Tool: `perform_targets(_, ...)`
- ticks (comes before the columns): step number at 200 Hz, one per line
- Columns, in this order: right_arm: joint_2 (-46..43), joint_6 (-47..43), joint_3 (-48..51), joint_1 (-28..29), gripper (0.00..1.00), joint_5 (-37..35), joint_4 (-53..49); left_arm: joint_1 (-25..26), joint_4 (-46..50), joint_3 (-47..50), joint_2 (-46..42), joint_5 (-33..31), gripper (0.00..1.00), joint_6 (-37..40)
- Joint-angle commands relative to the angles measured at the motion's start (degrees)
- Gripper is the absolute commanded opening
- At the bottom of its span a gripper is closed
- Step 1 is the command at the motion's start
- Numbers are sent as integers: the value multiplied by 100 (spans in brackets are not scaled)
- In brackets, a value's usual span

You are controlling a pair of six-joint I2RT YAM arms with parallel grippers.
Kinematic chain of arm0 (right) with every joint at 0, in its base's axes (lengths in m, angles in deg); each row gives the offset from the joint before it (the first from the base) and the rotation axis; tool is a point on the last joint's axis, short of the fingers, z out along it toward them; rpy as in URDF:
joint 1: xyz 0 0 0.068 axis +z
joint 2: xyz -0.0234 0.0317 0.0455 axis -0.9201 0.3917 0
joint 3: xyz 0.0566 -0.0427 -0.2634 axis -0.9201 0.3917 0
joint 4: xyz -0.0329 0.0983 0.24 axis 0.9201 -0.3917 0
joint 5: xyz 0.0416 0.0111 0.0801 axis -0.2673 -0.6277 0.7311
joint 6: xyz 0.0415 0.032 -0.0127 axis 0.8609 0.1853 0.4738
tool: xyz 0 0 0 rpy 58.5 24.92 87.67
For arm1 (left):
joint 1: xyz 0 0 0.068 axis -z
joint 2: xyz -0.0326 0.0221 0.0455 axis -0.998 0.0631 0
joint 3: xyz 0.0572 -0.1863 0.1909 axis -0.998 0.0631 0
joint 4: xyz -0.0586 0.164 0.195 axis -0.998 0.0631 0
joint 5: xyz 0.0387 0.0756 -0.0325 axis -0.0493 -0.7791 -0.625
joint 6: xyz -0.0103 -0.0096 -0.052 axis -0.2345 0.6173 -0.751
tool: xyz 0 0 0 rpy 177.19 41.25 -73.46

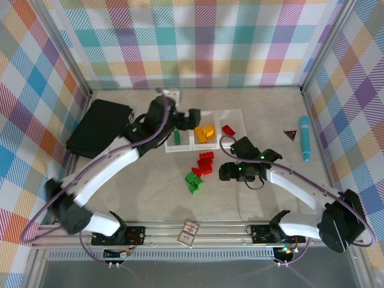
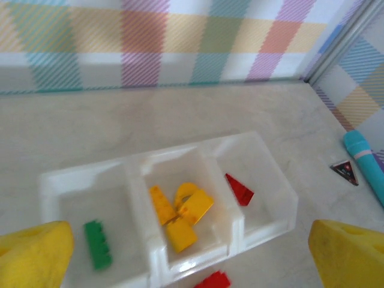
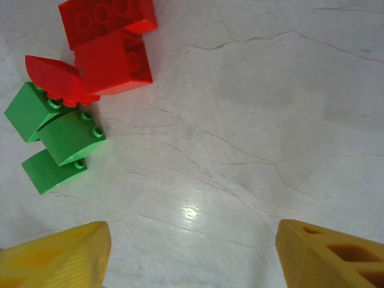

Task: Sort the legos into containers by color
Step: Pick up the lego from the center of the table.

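Partly sorted; a loose pile remains.
Trays (image 1: 237,141) upper centre hold one green, some yellow, one red; red and green legos (image 1: 206,163) lie loose mid-frame. Left gripper (image 2: 192,258) and right gripper (image 3: 192,252) gape empty.

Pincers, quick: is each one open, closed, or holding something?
Left pincer: open, holding nothing.
Right pincer: open, holding nothing.
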Motion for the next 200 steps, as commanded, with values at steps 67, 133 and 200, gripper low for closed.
perform_targets(67, 1419, 787, -1165, 671, 76, -1070, 264, -96, 850, 3458, -3078, -779, 100, -1209)
perform_targets(133, 2522, 433, -1843, 886, 65, -1187, -35, -92, 1165, 3849, -3837, -854, 100, -1392)
perform_targets(200, 3181, 195, -2174, 1085, 65, -1288, -215, -96, 1229, 4024, -3981, -874, 100, -1559)
